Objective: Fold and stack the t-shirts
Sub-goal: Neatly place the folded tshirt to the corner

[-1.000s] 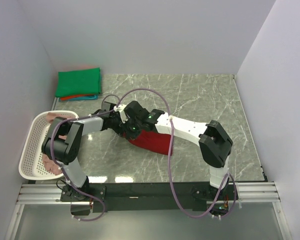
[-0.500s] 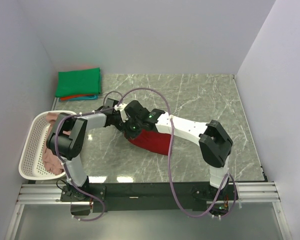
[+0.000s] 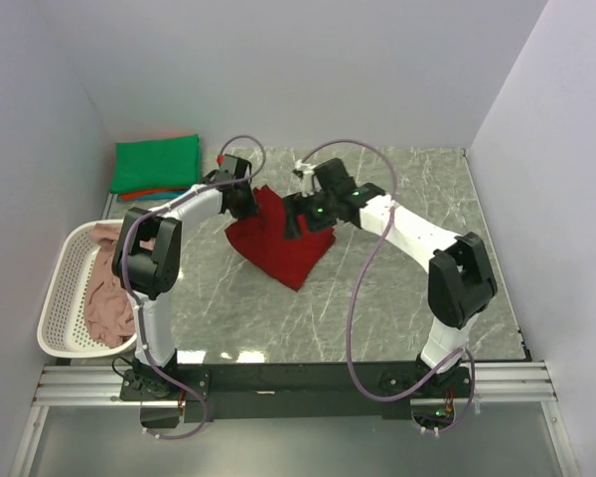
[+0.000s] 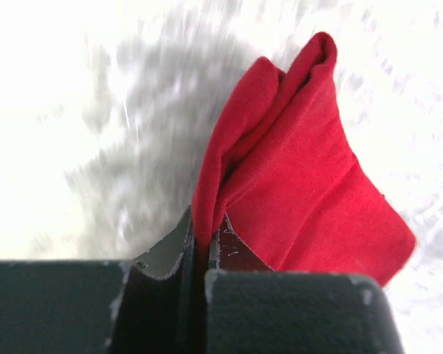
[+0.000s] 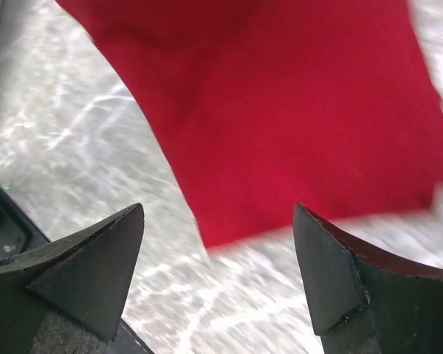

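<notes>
Dark red t-shirt (image 3: 278, 246): bunched on the marble table (image 3: 407, 298), lying between the two grippers; one raised fold caught at the left gripper, the rest spreading away from those fingers toward the right gripper.
White basket (image 3: 48, 310): well apart from both grippers, out beyond the left arm at the table's left edge.
Green t-shirt (image 3: 157, 164): folded flat, top of a small stack, off to the outer side of the left gripper, near but not touching; orange-red t-shirt (image 3: 144, 193) showing only as an edge underneath.
Dusty pink t-shirt (image 3: 104, 308): crumpled inside the basket, well clear of either gripper.
Left gripper (image 3: 246, 199): clamped tight on a doubled fold of the dark red t-shirt, jaws pressed together on the cloth in the wrist view, fabric rising straight out from the fingertips.
Right gripper (image 3: 296, 214): fingers (image 5: 96, 265) spread wide, nothing between them, hanging just over the dark red t-shirt's edge; red cloth and marble both showing through the gap.
</notes>
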{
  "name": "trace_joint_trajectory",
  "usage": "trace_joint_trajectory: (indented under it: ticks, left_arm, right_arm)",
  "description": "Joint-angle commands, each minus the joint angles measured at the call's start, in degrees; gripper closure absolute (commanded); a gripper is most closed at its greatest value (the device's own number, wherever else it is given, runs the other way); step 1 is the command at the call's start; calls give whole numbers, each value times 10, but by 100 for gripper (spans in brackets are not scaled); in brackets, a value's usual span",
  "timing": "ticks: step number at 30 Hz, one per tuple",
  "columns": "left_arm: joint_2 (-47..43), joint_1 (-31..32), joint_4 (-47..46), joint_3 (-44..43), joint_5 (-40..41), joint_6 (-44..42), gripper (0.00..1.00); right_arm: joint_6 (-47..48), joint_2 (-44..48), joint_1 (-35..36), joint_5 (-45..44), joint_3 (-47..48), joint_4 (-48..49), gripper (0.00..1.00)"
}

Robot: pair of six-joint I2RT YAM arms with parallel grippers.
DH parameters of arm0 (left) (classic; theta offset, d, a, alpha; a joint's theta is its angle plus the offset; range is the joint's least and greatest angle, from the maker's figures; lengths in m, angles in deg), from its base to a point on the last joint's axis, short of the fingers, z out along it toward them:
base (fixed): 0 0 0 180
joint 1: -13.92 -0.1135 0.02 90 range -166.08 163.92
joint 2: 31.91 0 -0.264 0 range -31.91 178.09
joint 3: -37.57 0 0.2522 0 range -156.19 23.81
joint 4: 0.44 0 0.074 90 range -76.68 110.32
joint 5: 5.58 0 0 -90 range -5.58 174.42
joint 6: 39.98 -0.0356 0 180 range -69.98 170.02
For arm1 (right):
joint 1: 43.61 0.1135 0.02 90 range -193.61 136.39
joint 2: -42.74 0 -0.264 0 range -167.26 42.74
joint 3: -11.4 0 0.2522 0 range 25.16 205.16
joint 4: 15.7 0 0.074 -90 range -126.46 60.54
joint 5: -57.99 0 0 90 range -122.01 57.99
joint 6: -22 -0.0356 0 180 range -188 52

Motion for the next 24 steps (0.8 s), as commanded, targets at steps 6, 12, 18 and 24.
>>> trace_joint_trajectory:
  ticks: [6,12,18,24]
  left_arm:
    - [76,-56,16,-201,70,-217,100]
    - [159,-128,43,-381,-7,-273,100]
    - [162,-151,3,-415,-58,-353,100]
    - [159,-156,-1,-455,-51,-391,100]
  right_arm:
    - [48,81,-66,12,-66,-42,10]
    - [61,89,-79,-5,-75,-51,10]
    - [61,72,-80,1,-69,-51,10]
    - [59,56,-80,5,-59,-56,10]
